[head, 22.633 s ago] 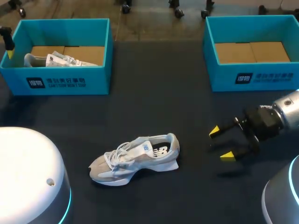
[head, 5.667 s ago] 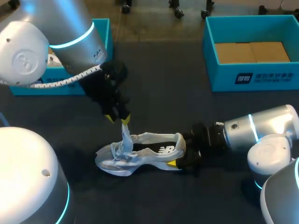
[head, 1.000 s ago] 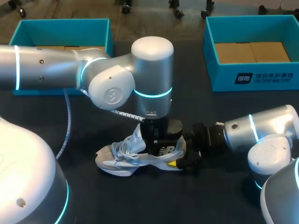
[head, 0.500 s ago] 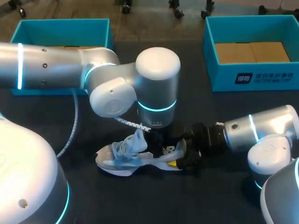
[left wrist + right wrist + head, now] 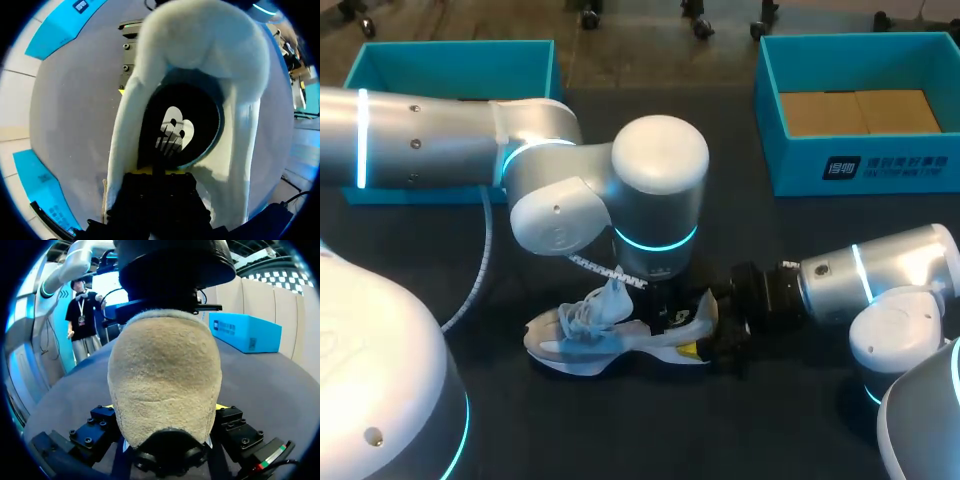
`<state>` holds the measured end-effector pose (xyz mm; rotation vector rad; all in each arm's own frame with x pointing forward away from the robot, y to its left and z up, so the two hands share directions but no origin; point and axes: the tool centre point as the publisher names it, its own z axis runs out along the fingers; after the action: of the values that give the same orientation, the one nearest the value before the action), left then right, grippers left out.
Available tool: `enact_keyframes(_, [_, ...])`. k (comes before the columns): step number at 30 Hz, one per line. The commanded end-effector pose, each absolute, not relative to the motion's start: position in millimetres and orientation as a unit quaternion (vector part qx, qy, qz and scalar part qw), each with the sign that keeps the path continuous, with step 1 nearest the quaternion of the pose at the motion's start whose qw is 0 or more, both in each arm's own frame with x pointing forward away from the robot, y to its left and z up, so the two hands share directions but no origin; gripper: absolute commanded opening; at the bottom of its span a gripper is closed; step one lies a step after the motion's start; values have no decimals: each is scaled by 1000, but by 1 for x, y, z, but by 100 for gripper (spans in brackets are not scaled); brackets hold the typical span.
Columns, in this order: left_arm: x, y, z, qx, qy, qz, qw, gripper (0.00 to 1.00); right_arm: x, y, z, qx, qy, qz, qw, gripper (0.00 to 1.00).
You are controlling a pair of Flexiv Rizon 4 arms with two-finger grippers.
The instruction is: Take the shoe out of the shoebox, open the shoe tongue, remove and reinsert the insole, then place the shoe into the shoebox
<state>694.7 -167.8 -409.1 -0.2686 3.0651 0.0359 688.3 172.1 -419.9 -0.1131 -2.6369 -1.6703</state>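
A grey-white sneaker [image 5: 580, 335] stands on its sole on the dark table, toe toward my left, tongue pulled up. My left arm [image 5: 655, 200] comes down over its opening. In the left wrist view the left gripper [image 5: 160, 171] is inside the shoe [image 5: 200, 30], yellow tips pinched together on the black insole [image 5: 180, 125]. My right gripper [image 5: 705, 335] holds the heel from behind. In the right wrist view the tan suede heel [image 5: 165, 365] sits between the right gripper's [image 5: 164, 407] two fingers, which touch it from both sides.
A blue shoebox [image 5: 450, 55] stands at the back left, partly hidden by my left arm. A second blue shoebox [image 5: 860, 170] with a cardboard floor stands at the back right. My right arm [image 5: 880, 285] lies low along the table's right side.
My left arm has come down further into the shoe's opening and its fingers have closed. The right gripper has moved down to the heel, and the shoe has stayed roughly where it was.
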Motion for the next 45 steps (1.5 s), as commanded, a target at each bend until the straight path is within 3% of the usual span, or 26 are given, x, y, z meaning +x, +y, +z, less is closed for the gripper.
enact_keyframes(1, [701, -155, -414, -78, 997, -12, -4, 0, 686, 173, -418, -37, -846, -532, 9, 0])
enact_keyframes(14, [685, -142, -372, -39, 990, -93, -99, 0, 686, 173, -418, -37, -846, -532, 9, 0])
enact_keyframes(45, [681, -187, -327, -87, 981, -175, -13, 0, 686, 173, -418, -37, -846, -532, 9, 0])
